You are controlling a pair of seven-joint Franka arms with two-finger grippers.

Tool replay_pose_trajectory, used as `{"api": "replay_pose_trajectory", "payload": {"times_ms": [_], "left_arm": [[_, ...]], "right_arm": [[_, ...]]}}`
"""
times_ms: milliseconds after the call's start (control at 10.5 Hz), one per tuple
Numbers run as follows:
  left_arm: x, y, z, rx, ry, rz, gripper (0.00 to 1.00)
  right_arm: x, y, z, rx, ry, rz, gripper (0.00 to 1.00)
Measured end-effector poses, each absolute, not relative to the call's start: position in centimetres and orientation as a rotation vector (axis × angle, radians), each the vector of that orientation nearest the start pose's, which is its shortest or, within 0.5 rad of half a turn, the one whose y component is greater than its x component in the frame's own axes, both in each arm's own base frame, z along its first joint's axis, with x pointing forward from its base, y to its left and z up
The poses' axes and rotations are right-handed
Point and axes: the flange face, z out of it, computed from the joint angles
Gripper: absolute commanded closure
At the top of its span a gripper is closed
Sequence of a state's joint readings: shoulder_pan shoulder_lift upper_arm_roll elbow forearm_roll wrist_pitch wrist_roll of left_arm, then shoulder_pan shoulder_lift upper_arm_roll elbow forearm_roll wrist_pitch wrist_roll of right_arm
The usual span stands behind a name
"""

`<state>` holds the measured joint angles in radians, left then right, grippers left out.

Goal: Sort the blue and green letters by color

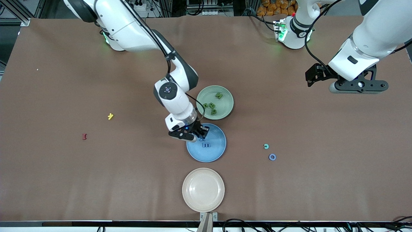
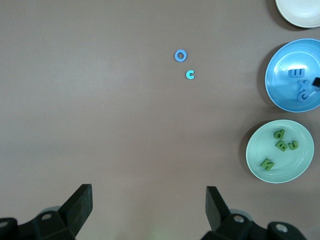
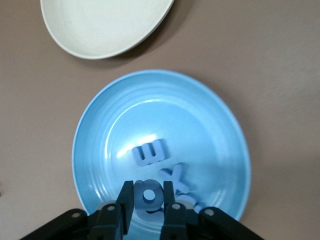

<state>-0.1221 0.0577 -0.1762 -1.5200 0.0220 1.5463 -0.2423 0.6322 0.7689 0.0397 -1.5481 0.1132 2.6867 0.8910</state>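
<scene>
Brown matte paper covers your surface (image 1: pixel 64 180), with wide bare room at both ends. At its middle, the blue letter (image 3: pixel 149 196) sits pinched between the right gripper's (image 1: pixel 202 131) fingers (image 3: pixel 126 197), low over the blue plate's (image 1: pixel 216 154) rim nearest the green plate (image 1: pixel 225 98). A blue E (image 1: pixel 206 145) and X (image 3: pixel 176 176) lie flat in that plate, close beside the held piece. Chunky olive green letters (image 1: pixel 212 106) rest in the green plate, which nearly touches the blue one. You see the right arm reach down steeply from its base. A cream plate (image 1: pixel 203 189) sits nearer the camera, close to the surface's edge. Your left gripper (image 2: pixel 149 205) waits high over bare surface, fingers spread wide.
</scene>
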Motion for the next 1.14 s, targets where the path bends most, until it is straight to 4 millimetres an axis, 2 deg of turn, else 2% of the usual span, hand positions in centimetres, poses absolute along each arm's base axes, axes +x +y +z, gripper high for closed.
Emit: {"api": "replay_pose_trajectory", "payload": {"times_ms": [190,571,667,857,952,1143], "left_arm": [[54.6,-16.1,61.5,-3.121,0.084,0.038,0.0],[54.7,-15.9,61.8,-3.119,0.079,0.027,0.0],[54.8,-15.4,62.0,-3.101,0.07,0.013,0.0],[55.1,-14.1,62.5,-3.076,0.058,-0.013,0.0],[55.3,-13.1,62.7,-3.076,0.055,-0.016,0.0],[55.6,-11.8,62.7,-3.076,0.04,-0.016,0.0]], "right_arm": [[58.1,46.0,22.7,-2.757,0.467,-0.301,0.0],[60.6,43.5,23.4,-2.772,0.464,-0.363,0.0],[61.7,41.9,23.4,-2.793,0.438,-0.371,0.0],[64.3,37.3,23.3,-2.858,0.374,-0.358,0.0],[65.7,34.6,23.5,-2.898,0.336,-0.336,0.0],[68.3,27.6,24.8,-2.981,0.24,-0.259,0.0]]}}
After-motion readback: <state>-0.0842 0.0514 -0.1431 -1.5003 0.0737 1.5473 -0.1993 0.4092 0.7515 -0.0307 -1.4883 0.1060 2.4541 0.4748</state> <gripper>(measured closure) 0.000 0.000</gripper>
